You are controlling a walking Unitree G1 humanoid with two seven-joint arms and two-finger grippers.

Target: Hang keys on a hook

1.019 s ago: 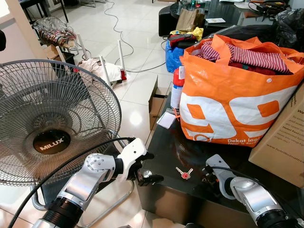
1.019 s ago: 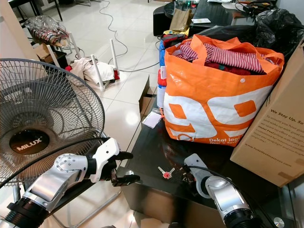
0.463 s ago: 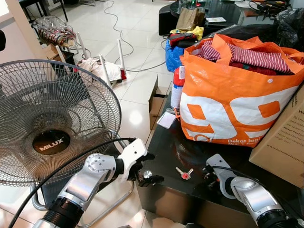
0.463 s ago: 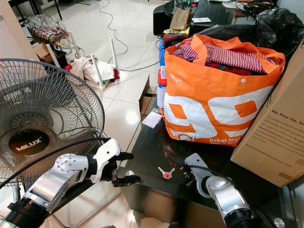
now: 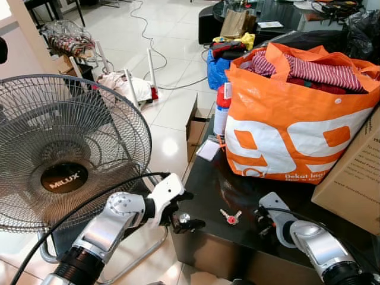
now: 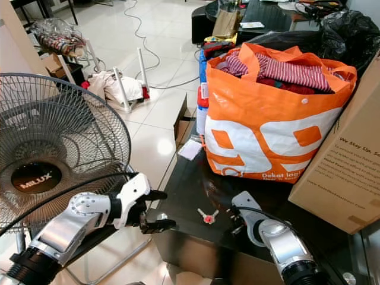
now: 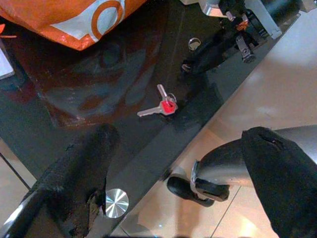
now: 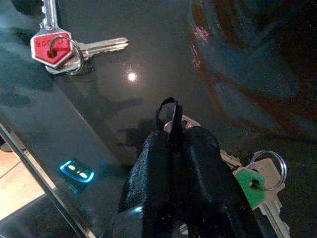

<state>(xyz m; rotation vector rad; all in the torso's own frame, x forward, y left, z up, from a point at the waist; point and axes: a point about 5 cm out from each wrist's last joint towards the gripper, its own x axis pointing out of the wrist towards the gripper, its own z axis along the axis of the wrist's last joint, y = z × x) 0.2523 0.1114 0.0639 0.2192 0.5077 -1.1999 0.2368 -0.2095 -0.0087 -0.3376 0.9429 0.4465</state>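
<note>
— Where are the keys?

— There are three sets on the black table (image 5: 249, 249). The red keys (image 5: 230, 217) lie flat near the table's front edge, between the two grippers and touching neither. In the right wrist view the red keys (image 8: 57, 48) show a red head on a ring with a silver blade sticking out sideways. A second set, the green keys (image 8: 255, 182), lies right by the right gripper's fingers, partly under them.

— What is the right gripper doing?

— The right gripper (image 8: 174, 148) is low over the table, its two fingers pressed together with no gap. A thin black loop (image 8: 167, 111) pokes out from between the tips, so it is clamped on that loop. I cannot tell whether the loop belongs to the green keys.

— And the left gripper?

— The left gripper (image 5: 189, 222) is at the table's front left corner, just off the edge, with its fingers spread wide apart and nothing between them. In its wrist view the red keys (image 7: 161, 106) lie ahead of it on the glossy top.

— What else is around?

— An orange bag (image 5: 291, 119) full of clothes stands at the back of the table, with a cardboard box (image 5: 356, 178) at its right. A fan (image 5: 65, 154) stands on the floor to the left of the table.
</note>
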